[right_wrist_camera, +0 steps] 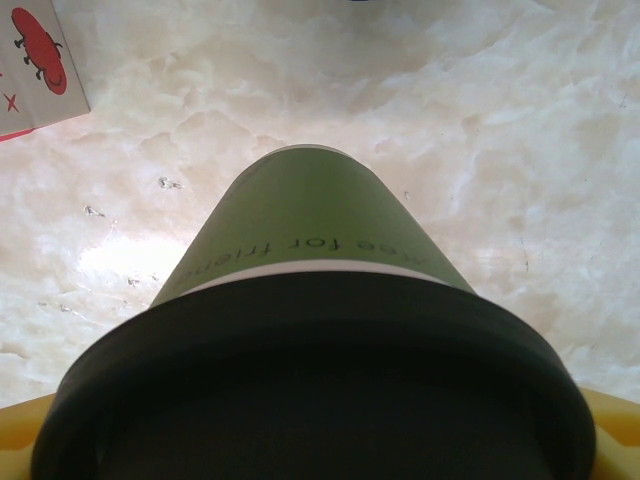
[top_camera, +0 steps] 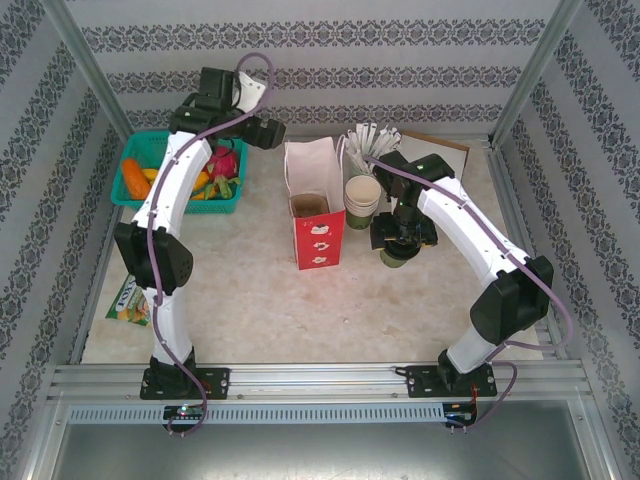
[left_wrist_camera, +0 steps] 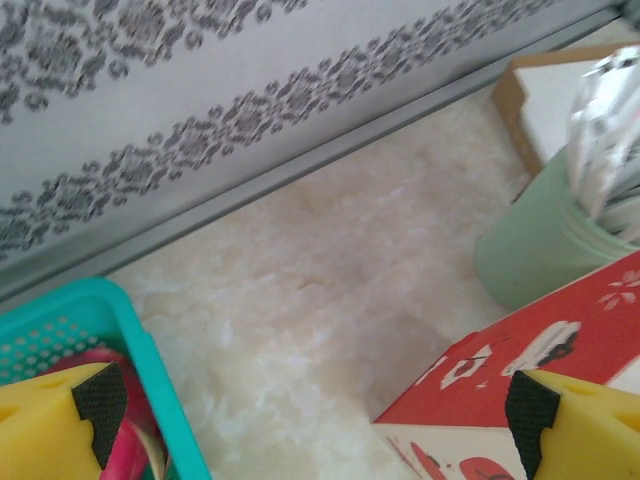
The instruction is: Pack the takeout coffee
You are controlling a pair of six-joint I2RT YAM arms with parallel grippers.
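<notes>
Coffee cup [right_wrist_camera: 300, 230]: grasped near its lid by right gripper [top_camera: 403, 232], beside the bag [top_camera: 320, 240], not yet inside.
Left gripper [left_wrist_camera: 315, 410]: released, empty.
Remaining: lowering cup into bag.

1. Gift bag [top_camera: 318, 235]: one, red and white, standing open.
2. Takeout coffee [top_camera: 396, 258]: one green cup with a black lid, just right of the gift bag.
3. Lidless paper cups [top_camera: 362, 200]: one nested stack, just right of the gift bag; the number of cups in it cannot be told.
4. Teal basket [top_camera: 215, 206]: one, left of the gift bag.
5. Toy fruit and vegetables [top_camera: 135, 178]: several in the basket; an arm covers some, so no full count.
6. Mint-green holder [left_wrist_camera: 530, 250]: one, behind and right of the gift bag, holding a bunch of wrapped items [top_camera: 372, 138] too crowded to count.
7. Cardboard piece [top_camera: 445, 150]: one, further right behind the gift bag.
8. Green packet [top_camera: 130, 300]: one, well left of the gift bag.
9. Robot arms: two, the left arm [top_camera: 170, 210] and the right arm [top_camera: 470, 230], one on each side of the gift bag.
</notes>
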